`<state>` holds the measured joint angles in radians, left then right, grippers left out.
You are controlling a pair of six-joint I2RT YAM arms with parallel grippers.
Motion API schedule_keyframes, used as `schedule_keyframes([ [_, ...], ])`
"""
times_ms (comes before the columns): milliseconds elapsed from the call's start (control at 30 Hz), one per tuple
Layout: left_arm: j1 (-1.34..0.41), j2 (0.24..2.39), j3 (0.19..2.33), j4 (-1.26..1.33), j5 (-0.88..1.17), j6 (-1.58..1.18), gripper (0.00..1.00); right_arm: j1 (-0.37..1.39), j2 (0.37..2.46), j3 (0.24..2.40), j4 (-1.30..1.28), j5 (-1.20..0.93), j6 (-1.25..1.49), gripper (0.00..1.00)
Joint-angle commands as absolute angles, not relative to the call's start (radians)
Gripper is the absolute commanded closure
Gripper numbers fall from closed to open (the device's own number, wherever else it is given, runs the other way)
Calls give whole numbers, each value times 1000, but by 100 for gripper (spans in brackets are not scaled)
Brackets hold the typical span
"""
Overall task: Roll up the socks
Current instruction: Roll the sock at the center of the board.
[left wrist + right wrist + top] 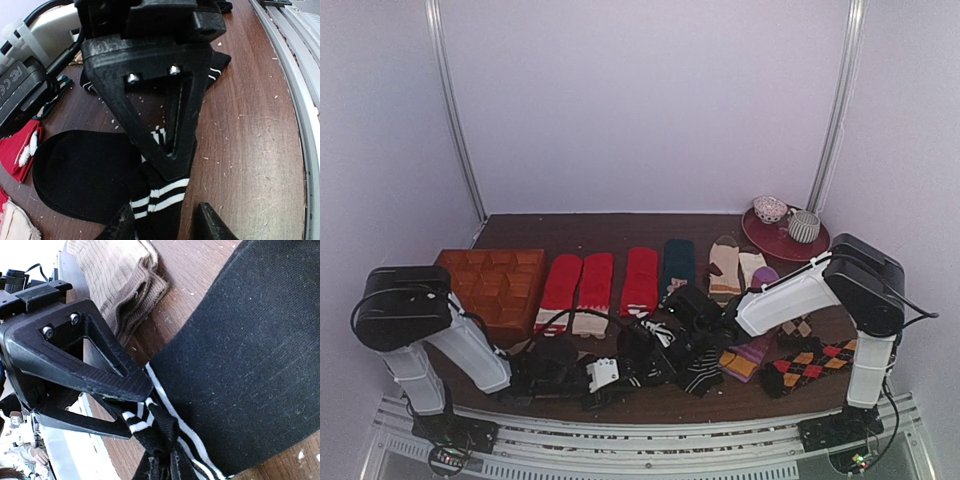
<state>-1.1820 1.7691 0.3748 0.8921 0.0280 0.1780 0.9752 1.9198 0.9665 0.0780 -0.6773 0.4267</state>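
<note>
The mostly black sock (80, 175) lies flat near the table's front edge, and its white-banded cuff (165, 192) is bunched up. My right gripper (167, 467) is shut on that cuff; the sock's black body (250, 350) fills its view. My left gripper (165, 225) is open, with its two fingers on either side of the same cuff, close to the right gripper's fingers (165, 125). In the top view the left gripper (628, 372) and the right gripper (650, 352) meet over the black socks. The thinly striped sock (701, 376) lies just right of them.
Red socks (560, 290) with pale cuffs, a dark teal sock (678, 262) and tan socks (725, 268) lie in a row behind. An orange compartment tray (495, 285) stands at the left, a maroon plate (775, 243) with cups at the back right, and argyle socks (810, 365) at the right.
</note>
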Motion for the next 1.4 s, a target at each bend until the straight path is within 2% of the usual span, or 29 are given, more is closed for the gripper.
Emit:
schedule_keyframes([
  [0,-1184,1767,394,891,26,170,57,978,1982,910,-96,-633,435,92],
  [267,-1184,1651,282,1058,53,164,51,973,1978,907,-102,-632,435,92],
  [400,-1185,1609,293,989,118,184,53,971,1981,907,-103,-631,433,92],
  [767,-1186,1732,391,879,184,187,63,967,1983,906,-108,-630,433,92],
  [1033,-1186,1772,402,882,98,173,55,965,1983,895,-92,-634,436,92],
  [1200,-1186,1806,430,838,71,169,56,966,1980,889,-91,-634,437,92],
  [1367,-1186,1822,449,808,60,160,61,965,1977,884,-89,-635,439,92],
])
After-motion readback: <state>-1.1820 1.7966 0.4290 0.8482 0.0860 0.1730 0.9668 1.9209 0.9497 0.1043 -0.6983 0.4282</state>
